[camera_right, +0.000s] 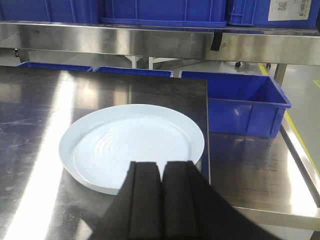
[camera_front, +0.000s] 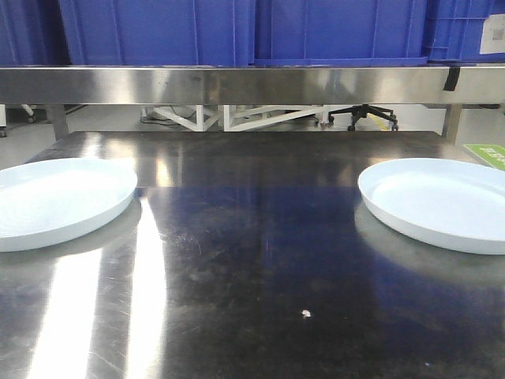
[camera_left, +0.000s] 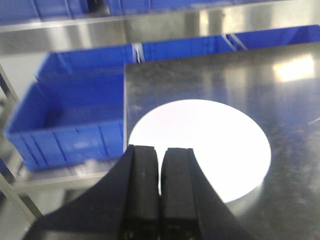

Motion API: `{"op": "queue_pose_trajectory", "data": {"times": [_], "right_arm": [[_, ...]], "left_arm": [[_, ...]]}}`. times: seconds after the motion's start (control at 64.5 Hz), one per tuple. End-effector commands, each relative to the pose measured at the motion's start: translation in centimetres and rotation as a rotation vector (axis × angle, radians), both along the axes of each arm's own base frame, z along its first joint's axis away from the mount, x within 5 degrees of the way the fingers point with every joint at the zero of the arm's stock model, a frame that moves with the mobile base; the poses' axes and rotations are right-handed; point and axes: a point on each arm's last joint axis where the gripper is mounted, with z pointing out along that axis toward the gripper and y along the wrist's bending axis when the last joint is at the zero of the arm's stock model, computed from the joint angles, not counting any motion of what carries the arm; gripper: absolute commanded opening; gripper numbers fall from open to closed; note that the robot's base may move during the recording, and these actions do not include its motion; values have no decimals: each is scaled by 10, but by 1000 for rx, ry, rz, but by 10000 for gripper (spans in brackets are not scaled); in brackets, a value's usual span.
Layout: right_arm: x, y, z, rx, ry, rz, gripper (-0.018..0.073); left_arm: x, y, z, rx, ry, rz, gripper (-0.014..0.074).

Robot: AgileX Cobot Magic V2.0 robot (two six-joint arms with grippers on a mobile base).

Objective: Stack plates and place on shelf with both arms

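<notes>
- Exterior front-facing view: left plate (camera_front: pixel 55 201) and right plate (camera_front: pixel 442 201) lie at opposite sides of the counter (camera_front: pixel 252 260).
- Behind the counter runs the shelf (camera_front: pixel 237 84).
- Above the counter, left pincer (camera_left: pixel 160 150) and right pincer (camera_right: pixel 161 165) are clenched, empty.

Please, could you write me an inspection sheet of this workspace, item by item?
Surface: dark steel tabletop, reflective, with glare streaks.
Job's things: left plate and right plate lie apart, empty, not stacked; shelf above carries blue crates.
Clutter: one small pale speck near the front; green item at the right edge, unclear.
Grippers: left gripper shut, empty; right gripper shut, empty.
Cables: nothing seen.
Surroundings: office chair base behind; lower blue crate beside the table.
</notes>
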Motion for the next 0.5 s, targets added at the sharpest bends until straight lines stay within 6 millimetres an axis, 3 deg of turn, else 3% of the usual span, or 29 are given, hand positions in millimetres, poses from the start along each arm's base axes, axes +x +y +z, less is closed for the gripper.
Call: {"op": "queue_pose_trajectory", "data": {"times": [0.0, 0.481], "right_arm": [[-1, 0, 10, -8, -111, -6, 48], [-1, 0, 10, -8, -111, -6, 48]], "left_arm": [[17, -3, 20, -87, -33, 18, 90], [102, -19, 32, -133, 223, 24, 90]]}}
